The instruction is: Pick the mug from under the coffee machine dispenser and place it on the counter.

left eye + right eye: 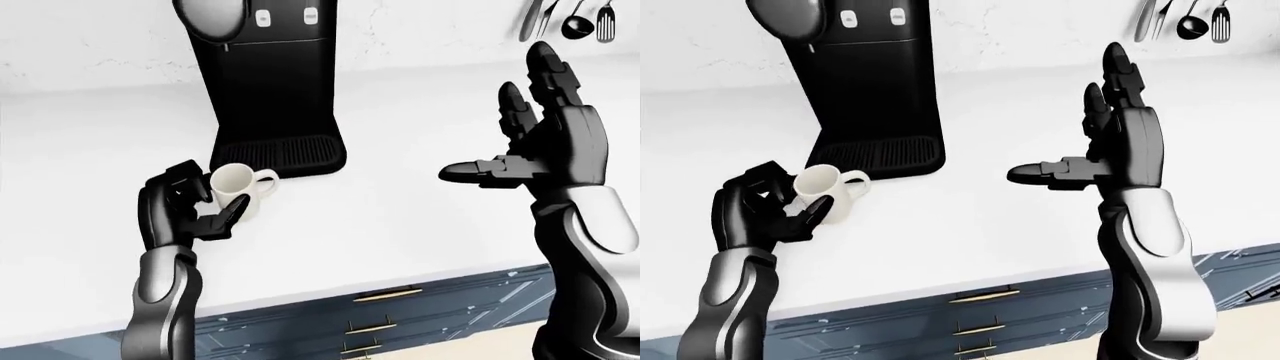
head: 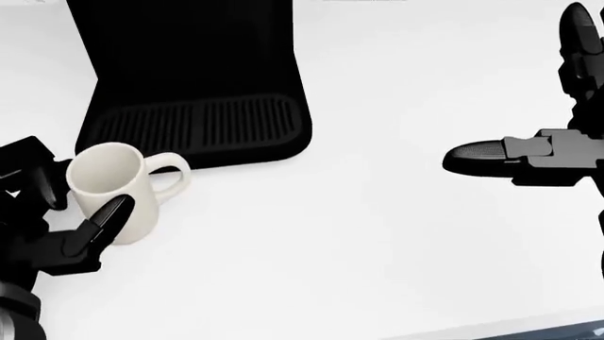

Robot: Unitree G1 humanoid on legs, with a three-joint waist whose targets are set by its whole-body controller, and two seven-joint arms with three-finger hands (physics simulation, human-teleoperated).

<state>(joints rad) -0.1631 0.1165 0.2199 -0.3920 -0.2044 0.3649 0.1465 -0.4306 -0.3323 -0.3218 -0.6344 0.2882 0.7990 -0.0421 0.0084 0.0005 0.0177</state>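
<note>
White countertop [image 1: 400,217] fills most of each view, backed by a pale speckled wall, with dark blue drawer fronts [image 1: 400,307] and brass pulls along its lower edge. At about 12 o'clock in the left-eye view stands a tall black coffee machine [image 1: 270,82] with a ribbed drip tray [image 2: 193,124] at its foot and two small white buttons near its top. At 1 o'clock, in the top corner, dark kitchen utensils [image 1: 575,21] hang on the wall.

Your cream ceramic mug [image 2: 111,188] sits on the countertop just off the drip tray, at about 7 o'clock from the machine, upright, its handle pointing toward 3 o'clock. It is no longer under the dispenser.

Your left hand [image 1: 185,210], black with three fingers, is curled around the mug: the fingers [image 2: 33,173] press against its 9 o'clock side and the thumb [image 2: 99,219] crosses its near wall, so the grip looks closed on the cup.

Your right hand [image 1: 545,127] is raised well apart from the mug, at 3 o'clock in the left-eye view. It is spread wide and holds nothing, two fingers pointing up toward 12 o'clock and the thumb jutting out toward 9 o'clock.
</note>
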